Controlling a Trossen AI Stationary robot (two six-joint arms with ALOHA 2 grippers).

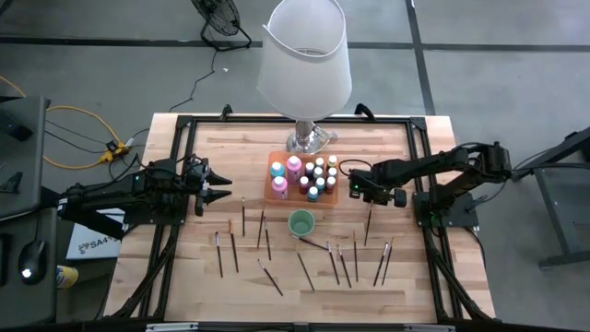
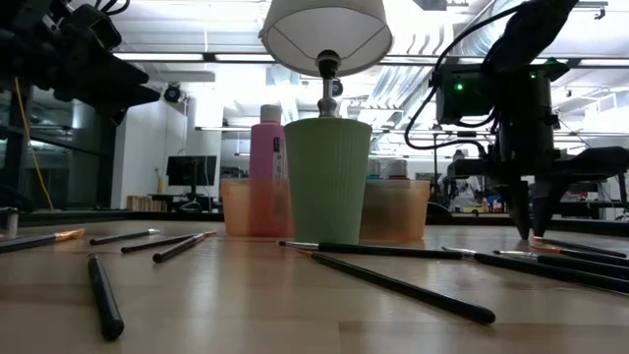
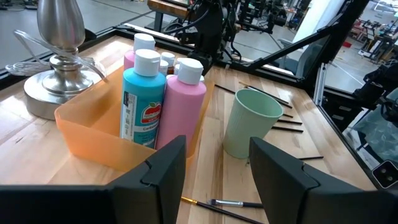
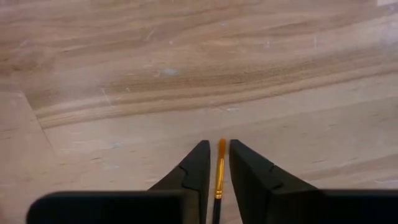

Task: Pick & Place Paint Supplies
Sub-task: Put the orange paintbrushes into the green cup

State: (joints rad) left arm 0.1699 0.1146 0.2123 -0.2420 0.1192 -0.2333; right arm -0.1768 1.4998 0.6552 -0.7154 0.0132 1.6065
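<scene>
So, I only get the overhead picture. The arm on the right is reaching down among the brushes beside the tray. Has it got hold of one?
Observer: Not quite. Its wrist camera shows the right gripper straddling one brush with orange bristles. Its fingers are close on either side, with a thin gap showing on each.
Operator: Is it down low?
Observer: Yes, the low view shows its tips right at the tabletop.
Operator: And the other arm?
Observer: From its own camera, the left gripper is open and empty. It faces the tall teal bottle in the orange tray.
</scene>
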